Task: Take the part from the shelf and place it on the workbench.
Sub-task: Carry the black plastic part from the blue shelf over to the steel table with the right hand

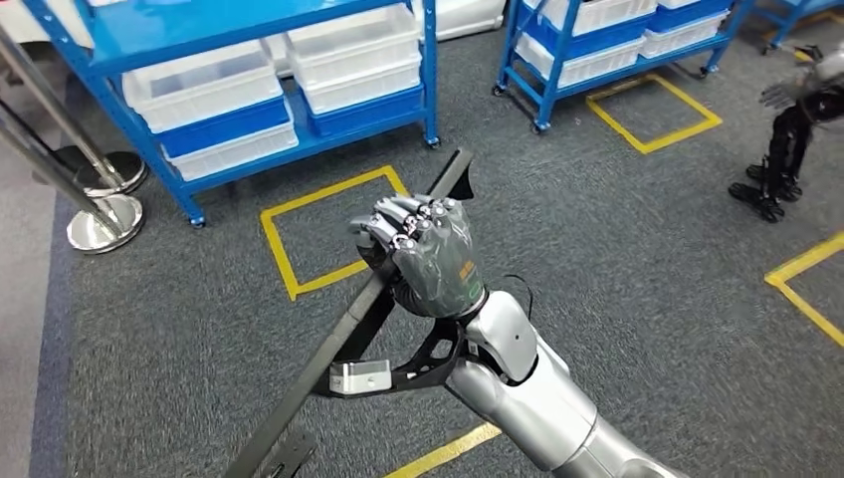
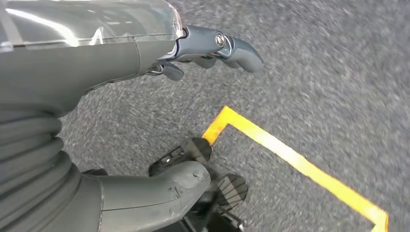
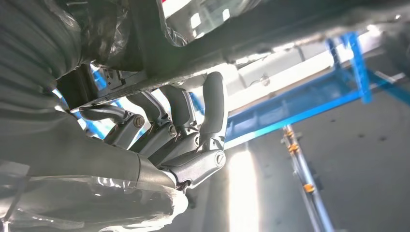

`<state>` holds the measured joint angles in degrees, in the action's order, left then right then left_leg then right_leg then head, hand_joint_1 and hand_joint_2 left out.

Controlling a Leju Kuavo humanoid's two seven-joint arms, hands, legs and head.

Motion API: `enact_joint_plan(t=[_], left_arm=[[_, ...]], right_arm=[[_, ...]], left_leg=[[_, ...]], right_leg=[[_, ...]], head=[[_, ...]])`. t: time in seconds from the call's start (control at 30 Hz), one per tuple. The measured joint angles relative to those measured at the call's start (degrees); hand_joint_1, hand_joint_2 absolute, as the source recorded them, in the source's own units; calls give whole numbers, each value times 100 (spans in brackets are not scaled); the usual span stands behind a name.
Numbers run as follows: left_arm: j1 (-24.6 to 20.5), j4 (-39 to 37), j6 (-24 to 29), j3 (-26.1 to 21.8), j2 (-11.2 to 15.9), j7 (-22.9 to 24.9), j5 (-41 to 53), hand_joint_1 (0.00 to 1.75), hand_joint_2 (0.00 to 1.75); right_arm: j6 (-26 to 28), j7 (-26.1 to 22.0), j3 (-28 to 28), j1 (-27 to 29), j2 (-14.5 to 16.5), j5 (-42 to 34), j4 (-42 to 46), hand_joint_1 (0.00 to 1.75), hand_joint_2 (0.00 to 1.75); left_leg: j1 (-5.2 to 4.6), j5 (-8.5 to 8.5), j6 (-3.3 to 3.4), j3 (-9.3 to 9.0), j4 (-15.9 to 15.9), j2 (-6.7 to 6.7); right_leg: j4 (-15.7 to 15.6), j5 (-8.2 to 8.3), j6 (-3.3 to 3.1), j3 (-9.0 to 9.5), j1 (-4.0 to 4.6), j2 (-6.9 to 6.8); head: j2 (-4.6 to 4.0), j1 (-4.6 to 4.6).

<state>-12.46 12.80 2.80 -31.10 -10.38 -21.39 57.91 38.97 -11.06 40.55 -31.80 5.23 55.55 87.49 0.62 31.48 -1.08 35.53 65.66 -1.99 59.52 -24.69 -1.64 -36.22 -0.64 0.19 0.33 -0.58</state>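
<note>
My right hand (image 1: 423, 254) grips the long, stiff black metal bar (image 1: 348, 329) near its upper end, its far end pointing to one o'clock, likely tip-prone; my left hand (image 2: 145, 96) hangs empty, fingers apart.

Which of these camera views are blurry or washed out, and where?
Head view: sharp and evenly lit, the right hand gripping the black part clearly. Left wrist view: carpet smeared by motion blur, the left hand crisp. Right wrist view: blown-out brightness behind the fingers, blue shelf soft.

No words or numbers can be read. The right hand (image 1: 423, 254) has a small orange mark, too blurry to read.
</note>
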Motion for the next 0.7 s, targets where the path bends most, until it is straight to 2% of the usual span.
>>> enact_joint_plan(t=[0.03,0.07,0.1,0.13,0.17,0.23,0.3,0.33,0.37,0.4,0.43,0.47,0.5,0.53,0.57,0.6,0.63,0.67,0.7], left_arm=[[14,-1,-11,1,-5,-8,17,0,175],[30,-1,-18,3,-13,-14,37,0,175],[41,-1,-24,5,-23,-20,55,0,175],[46,-1,-33,8,-32,-25,69,0,175],[45,-1,-45,12,-42,-28,81,0,175],[40,-1,-73,19,-55,-31,90,0,175],[41,-1,-106,28,-57,-28,98,0,175],[46,-1,-128,36,-57,-25,109,0,175],[49,-1,-152,48,-57,-23,124,0,175],[52,-1,-173,62,-55,-22,138,0,175],[52,-1,-188,76,-52,-27,147,0,175],[51,-1,-198,87,-48,-36,148,0,175],[55,-1,-202,93,-41,-44,132,0,175],[64,-1,-205,96,-35,-54,107,0,175],[77,-1,-206,95,-27,-60,72,0,175],[91,-1,-208,92,-17,-64,28,0,175],[103,-1,-212,91,-10,-68,-3,0,175],[113,-1,-220,90,-4,-70,-27,0,175],[122,-1,-234,89,0,-72,-45,0,175]], right_arm=[[0,0,2,2,3,1,-1,175,175],[0,0,3,8,3,1,-2,175,175],[0,0,4,13,0,1,-3,175,175],[0,0,4,15,-3,1,-3,175,175],[-1,0,4,12,-4,1,-3,175,175],[-2,5,3,-11,-6,1,-2,175,175],[-4,17,2,-34,-8,16,3,175,175],[-5,26,1,-34,-10,32,9,175,175],[-7,33,0,-22,-13,60,19,175,175],[-8,42,-2,0,-20,100,31,175,175],[-13,55,-3,18,-29,144,43,175,175],[-21,68,-4,31,-37,187,52,175,175],[-31,79,-4,43,-43,216,55,175,175],[-39,86,-4,52,-46,222,51,175,175],[-44,86,-3,63,-46,212,42,175,175],[-49,85,-1,74,-46,191,27,175,175],[-55,84,2,79,-45,168,12,175,175],[-66,83,5,77,-40,150,-1,175,175],[-76,82,10,68,-32,138,-10,175,175]], left_leg=[[3,174,-10,171,376,82],[3,275,-14,319,685,122],[3,272,-10,396,835,143],[3,160,3,374,772,158],[2,-36,25,253,505,189],[10,-386,87,-74,-231,442],[8,-483,130,-248,-639,673],[2,-478,144,-265,-677,683],[-6,-492,159,-287,-722,617],[-1,-526,182,-311,-774,536],[7,-562,210,-340,-839,452],[12,-595,237,-363,-898,364],[10,-614,257,-375,-930,275],[-2,-614,275,-373,-937,191],[-11,-608,282,-364,-928,104],[-13,-598,281,-355,-914,15],[-12,-584,274,-348,-897,-69],[-8,-567,258,-342,-873,-145],[-5,-541,234,-340,-840,-213]], right_leg=[[2,7,-13,-10,3,67],[6,11,-18,-19,9,145],[13,15,-20,-26,14,226],[23,17,-19,-29,18,308],[34,18,-17,-29,20,388],[54,27,2,-38,18,533],[62,59,62,-89,-10,671],[48,86,107,-115,-27,744],[21,117,154,-130,-43,825],[14,125,187,-140,-40,811],[74,76,211,-178,-19,694],[242,-37,226,-264,3,519],[531,-208,230,-402,15,303],[884,-393,241,-574,17,149],[1212,-527,255,-731,4,79],[1407,-573,269,-817,-14,37],[1400,-517,283,-796,-35,2],[1190,-382,296,-663,-55,-49],[835,-225,306,-447,-70,-154]], head=[[0,-1],[0,1],[0,0],[0,1],[0,1],[0,2],[0,0],[0,-2],[0,-3],[0,0],[0,4],[0,10],[0,14],[0,19],[0,18],[0,19],[0,19],[0,19],[0,20]])
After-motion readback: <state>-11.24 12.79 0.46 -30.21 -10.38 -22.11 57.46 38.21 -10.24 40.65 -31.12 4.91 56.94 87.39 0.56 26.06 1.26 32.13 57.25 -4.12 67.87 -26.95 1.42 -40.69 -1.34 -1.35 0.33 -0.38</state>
